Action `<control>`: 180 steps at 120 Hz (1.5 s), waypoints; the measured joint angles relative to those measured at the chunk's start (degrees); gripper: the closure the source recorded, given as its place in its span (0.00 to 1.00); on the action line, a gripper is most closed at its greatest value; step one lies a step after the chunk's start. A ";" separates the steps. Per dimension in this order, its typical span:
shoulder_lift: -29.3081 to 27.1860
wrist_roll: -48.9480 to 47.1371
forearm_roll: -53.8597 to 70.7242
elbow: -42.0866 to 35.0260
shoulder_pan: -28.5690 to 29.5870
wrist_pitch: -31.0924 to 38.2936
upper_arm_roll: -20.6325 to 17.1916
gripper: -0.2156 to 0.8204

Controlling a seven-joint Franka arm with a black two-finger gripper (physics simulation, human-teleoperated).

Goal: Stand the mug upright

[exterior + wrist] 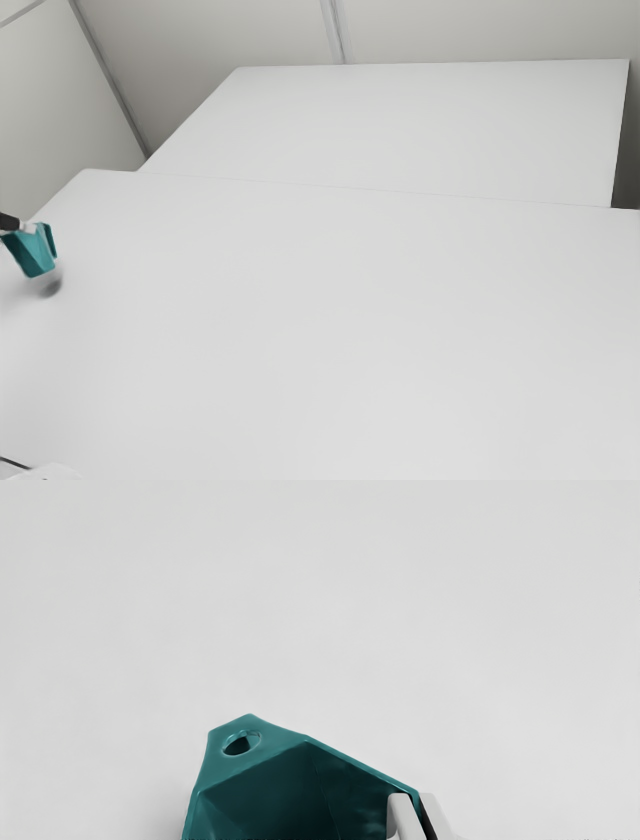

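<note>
Mug [35, 254] is held just above the table [330, 330], at the exterior view's left; its wall is clamped by the gripper [416, 800]. Mouth is turned gripperward, long axis tilted, base toward that view's right.

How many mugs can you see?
1. The teal mug is near the exterior view's left edge, with the robot's hand gripping its wall: one finger inside, one outside. Others could be hiding beyond the pictures' edges.
</note>
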 joint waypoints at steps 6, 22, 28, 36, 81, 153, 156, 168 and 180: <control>-1.34 -1.44 2.16 -1.14 -1.62 0.66 0.00 0.97; -4.03 -6.15 8.97 -3.69 -6.28 1.97 0.00 0.97; -5.34 -8.20 11.82 -5.06 -8.29 2.61 0.00 0.97; -7.81 -11.16 15.49 -7.22 -10.95 3.66 -0.04 0.97; -27.20 -33.24 34.95 -29.19 -26.10 14.35 -4.91 0.97; -41.43 -81.00 69.99 -54.26 -36.91 42.66 -13.26 0.97; -41.64 -82.82 70.38 -54.54 -36.88 43.06 -13.36 0.97; -41.81 -89.70 71.31 -55.67 -37.67 44.25 -13.77 0.97; -41.57 -95.84 71.77 -56.55 -37.91 45.00 -14.09 0.97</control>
